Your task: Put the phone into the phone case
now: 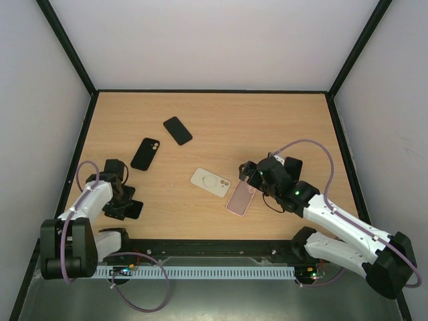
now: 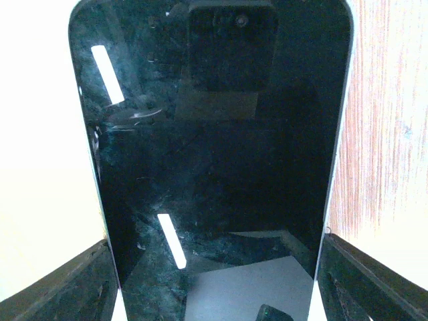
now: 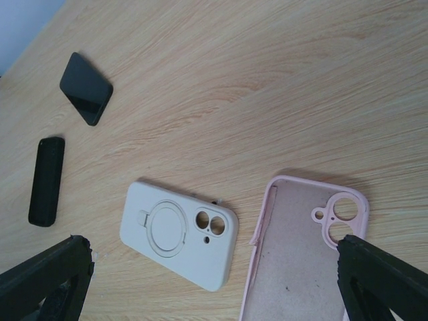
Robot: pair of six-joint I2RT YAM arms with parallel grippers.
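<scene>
A cream rounded phone case with a ring on its back and two camera holes (image 1: 210,182) lay face down near the middle of the light wooden worktop (image 1: 281,120). Just to the right of it, and not touching it, lay a pale pink soft phone case (image 1: 241,198), open side up, so that its bare inner lining and camera cut-outs showed in the right wrist view (image 3: 304,254). The right fingers (image 3: 47,281) were spread wide apart and held nothing. They hung above the far end of the pink case, to the right of the cream case. Well to the left of the cream case, near the worktop's left edge, the left fingers (image 2: 60,287) were closing on the long sides of a glossy black phone (image 2: 214,167). Its dark screen filled the left wrist view, and from above it showed as a black slab at the arm's tip (image 1: 132,210). Behind and to the left of the cream case lay a matte black case with two camera rings (image 1: 145,154). Farther back from the cream case, a second flat black phone (image 1: 177,130) rested on the wood at a slant.
</scene>
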